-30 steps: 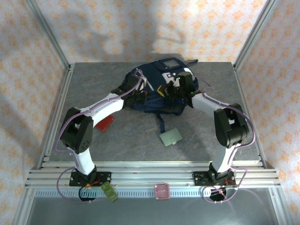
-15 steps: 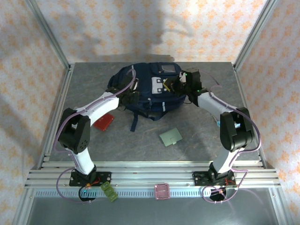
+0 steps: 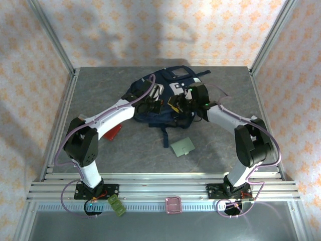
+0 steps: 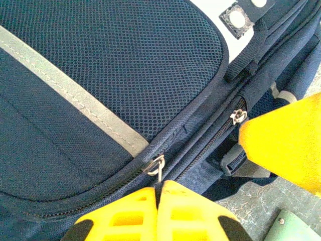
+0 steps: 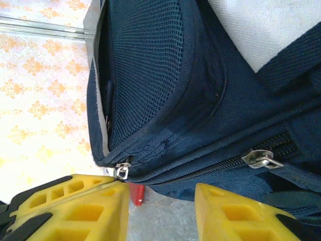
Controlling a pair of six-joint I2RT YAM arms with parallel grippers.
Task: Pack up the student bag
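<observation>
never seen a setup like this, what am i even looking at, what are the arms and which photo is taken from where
These are two robot arms bolted to the near edge of a table, each ending in two yellow jaws. The wide picture comes from a fixed camera above and behind them: the left arm is on the left, the right arm on the right. The two close-ups come from a small camera on each wrist, looking past that arm's own jaws. On the table lies a navy student bag, and both arms reach to it. Nearer the arms lie a flat green piece and a red object; I cannot tell what they are. The left jaws are shut, apparently pinching a zipper pull on the bag. The right jaws stand open right at the bag, holding nothing.
</observation>
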